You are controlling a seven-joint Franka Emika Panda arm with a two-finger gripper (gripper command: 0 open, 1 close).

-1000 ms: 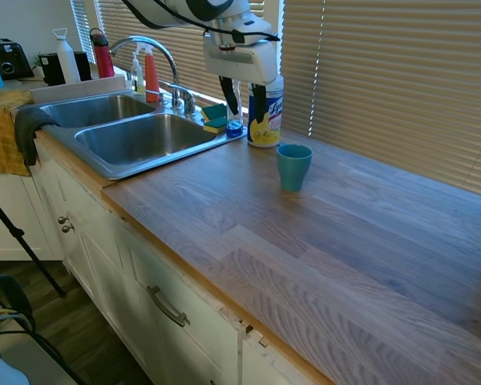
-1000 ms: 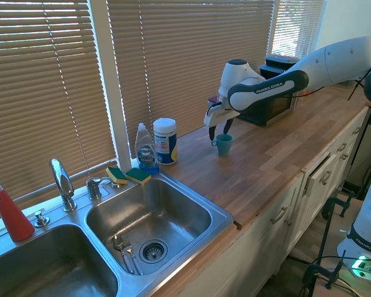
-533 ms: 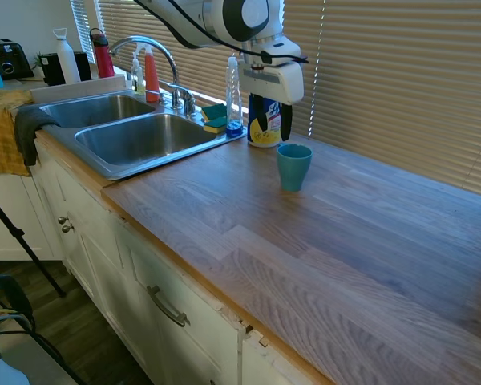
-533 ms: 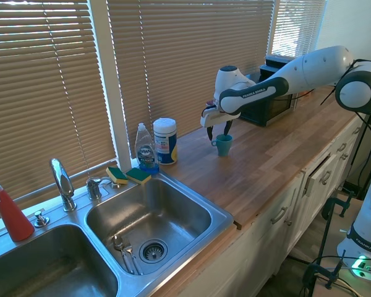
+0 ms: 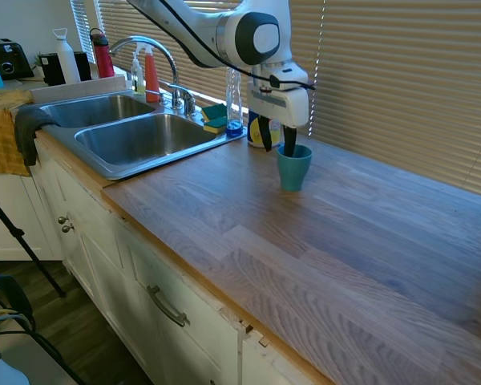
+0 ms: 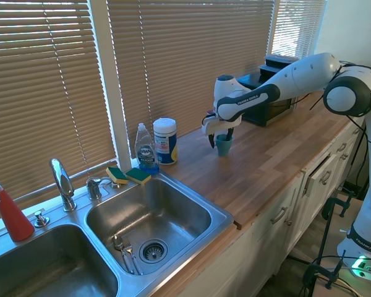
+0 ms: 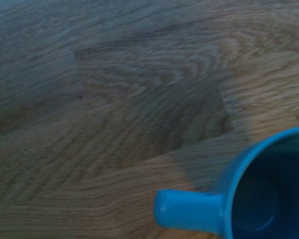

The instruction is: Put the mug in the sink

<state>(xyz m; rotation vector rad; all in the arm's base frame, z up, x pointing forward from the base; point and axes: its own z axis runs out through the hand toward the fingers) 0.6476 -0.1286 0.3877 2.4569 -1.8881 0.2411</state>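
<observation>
Countertop: wipes canister between mug, sink.

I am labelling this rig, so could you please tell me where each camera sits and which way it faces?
First exterior view: off the counter's front edge, looking along the sink; arm enters from upper left, gripper straddling the mug rim.
Second exterior view: above the sink, facing down the counter; arm enters from right.
Wrist view: straight down onto the mug; no robot parts.
All share the mug.

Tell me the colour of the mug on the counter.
Teal-blue, plain all over, handle included. The mug shows clearest in the first exterior view; the wrist view confirms it.
</observation>
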